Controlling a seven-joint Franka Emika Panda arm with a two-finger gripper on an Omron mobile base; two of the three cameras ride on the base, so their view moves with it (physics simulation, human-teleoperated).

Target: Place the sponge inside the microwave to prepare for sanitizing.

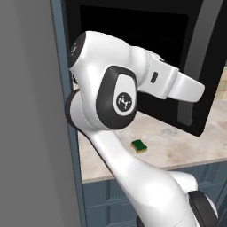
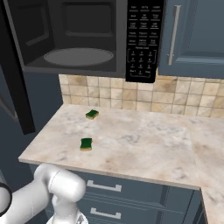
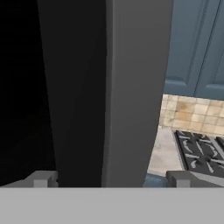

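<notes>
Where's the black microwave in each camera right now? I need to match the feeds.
Left base view: large black microwave across the top, behind the arm; the panel seen is its open door.
Right base view: top left, cavity open, door at left edge.
Hand view: the dark panel at left is probably that door; unsure.
Shared landmark: beige marbled counter beneath it.

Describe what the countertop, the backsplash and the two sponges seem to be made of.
Countertop: polished stone, likely marble, judging by its beige veined mottling. Backsplash: matte square tan tiles with grout lines, ceramic or stone. Both sponges: soft foam, green scouring top over a yellow layer.
</notes>
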